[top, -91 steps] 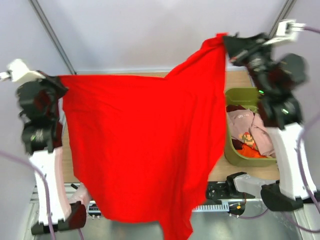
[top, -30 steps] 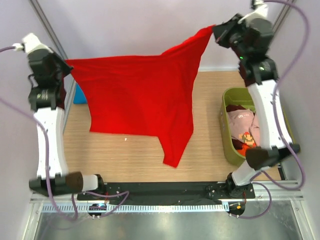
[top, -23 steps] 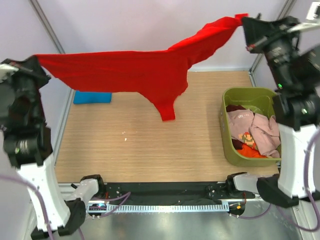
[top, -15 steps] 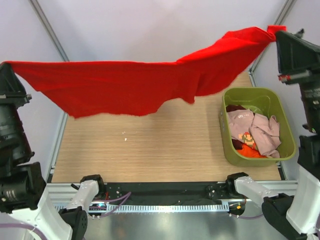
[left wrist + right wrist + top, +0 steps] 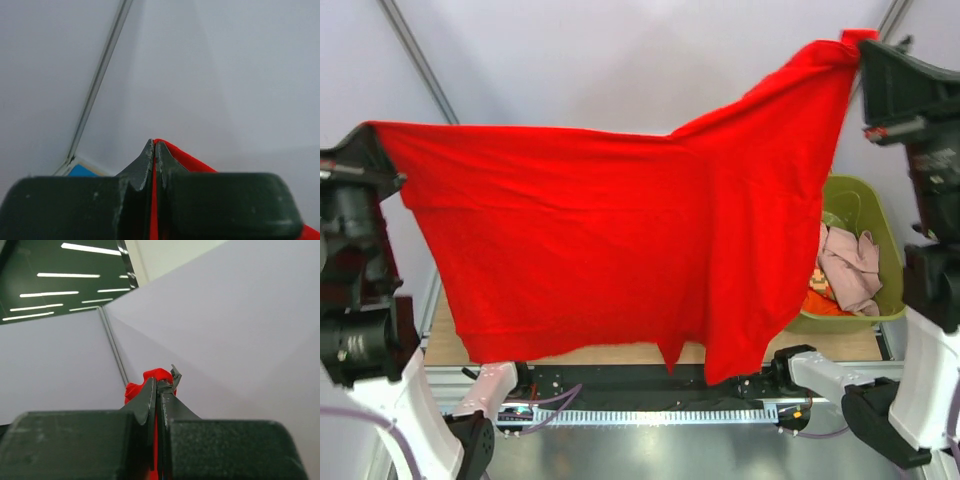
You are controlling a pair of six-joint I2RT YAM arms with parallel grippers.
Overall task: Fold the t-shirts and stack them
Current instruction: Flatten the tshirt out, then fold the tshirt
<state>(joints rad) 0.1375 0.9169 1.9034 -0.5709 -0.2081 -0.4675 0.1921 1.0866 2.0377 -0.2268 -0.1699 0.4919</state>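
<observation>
Top external view: the red t-shirt (image 5: 620, 260) hangs spread in the air across the middle of the frame. Its left corner is pinched in the left tool (image 5: 375, 135) at mid-left, its right corner bunched in the right tool (image 5: 863, 47) at the upper right. Both wrist views show the jaws clamped tight on red cloth. At the right edge a pale pink t-shirt (image 5: 845, 265) and an orange t-shirt (image 5: 823, 303) lie in the green bin (image 5: 868, 195).

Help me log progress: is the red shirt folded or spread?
Spread: red shirt hangs open in mid-air, held by left pincer and right pincer.
</observation>
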